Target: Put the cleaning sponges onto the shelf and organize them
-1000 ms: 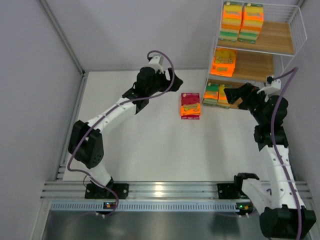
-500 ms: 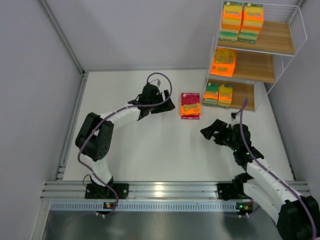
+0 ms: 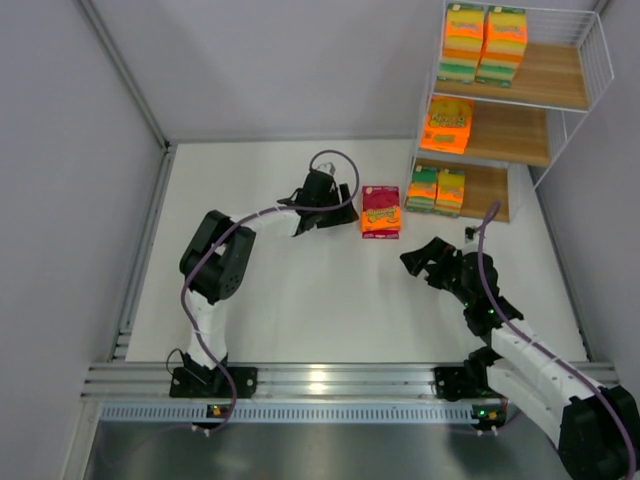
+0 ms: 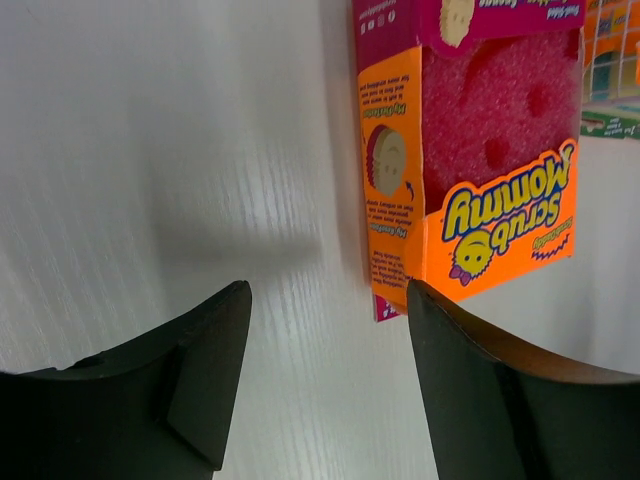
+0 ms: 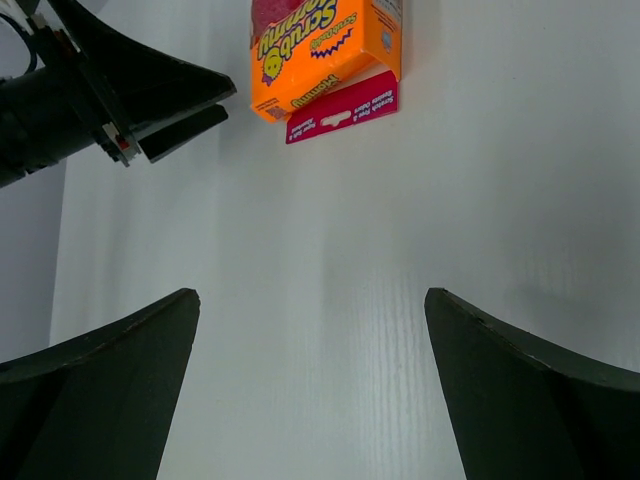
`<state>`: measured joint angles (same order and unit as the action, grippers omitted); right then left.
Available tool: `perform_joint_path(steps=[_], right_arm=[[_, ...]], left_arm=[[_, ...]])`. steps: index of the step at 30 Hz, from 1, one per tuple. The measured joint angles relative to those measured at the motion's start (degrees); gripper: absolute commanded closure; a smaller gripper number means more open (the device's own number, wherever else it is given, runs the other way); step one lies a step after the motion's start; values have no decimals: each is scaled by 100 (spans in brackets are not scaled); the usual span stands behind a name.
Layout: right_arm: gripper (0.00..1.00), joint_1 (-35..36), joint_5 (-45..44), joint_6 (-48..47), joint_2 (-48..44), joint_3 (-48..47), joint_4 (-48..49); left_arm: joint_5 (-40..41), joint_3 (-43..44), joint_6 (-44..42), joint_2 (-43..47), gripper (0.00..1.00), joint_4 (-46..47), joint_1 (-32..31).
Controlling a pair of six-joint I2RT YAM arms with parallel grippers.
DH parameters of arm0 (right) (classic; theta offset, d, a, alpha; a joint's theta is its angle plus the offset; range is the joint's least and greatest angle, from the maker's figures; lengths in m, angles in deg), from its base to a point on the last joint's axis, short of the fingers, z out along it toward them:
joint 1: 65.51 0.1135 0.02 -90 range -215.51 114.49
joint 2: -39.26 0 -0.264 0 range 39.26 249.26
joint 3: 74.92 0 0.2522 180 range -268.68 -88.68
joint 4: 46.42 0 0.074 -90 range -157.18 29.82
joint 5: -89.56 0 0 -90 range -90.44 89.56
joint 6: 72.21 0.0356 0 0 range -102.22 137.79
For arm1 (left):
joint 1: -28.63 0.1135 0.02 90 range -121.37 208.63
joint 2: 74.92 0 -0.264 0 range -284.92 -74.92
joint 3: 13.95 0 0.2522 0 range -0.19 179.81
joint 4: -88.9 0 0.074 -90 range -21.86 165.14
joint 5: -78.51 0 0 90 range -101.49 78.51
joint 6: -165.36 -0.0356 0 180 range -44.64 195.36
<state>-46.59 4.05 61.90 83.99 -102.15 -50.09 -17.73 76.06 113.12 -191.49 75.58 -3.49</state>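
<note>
cleaning sponges [image 3: 465, 40] mostly stacked on shelf [image 3: 560, 75]; one magenta pack [image 3: 381, 210] waits on table [image 3: 300, 300]; left gripper [image 4: 325, 300] spread, empty, near it; right gripper [image 5: 310, 300] spread, empty

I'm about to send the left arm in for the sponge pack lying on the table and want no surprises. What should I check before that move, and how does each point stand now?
1. Left pincer open and empty: ok.
2. Scrub Mommy pack centred in its gap: not ok; it lies ahead, offset toward one finger.
3. Pack lying free on the table, touching nothing else: ok.
4. Right pincer out of the way: ok; open, empty, apart from the pack.
5. Room on the shelf: ok; the middle board is bare beside its single orange pack.
</note>
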Motion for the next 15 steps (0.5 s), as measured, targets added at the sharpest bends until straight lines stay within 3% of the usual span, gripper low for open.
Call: perform_joint_path(steps=[15], right_arm=[[1,7,-87,-4,-9,-2,-94]], left_arm=[[619,894,-83,-557,35,184,-199]])
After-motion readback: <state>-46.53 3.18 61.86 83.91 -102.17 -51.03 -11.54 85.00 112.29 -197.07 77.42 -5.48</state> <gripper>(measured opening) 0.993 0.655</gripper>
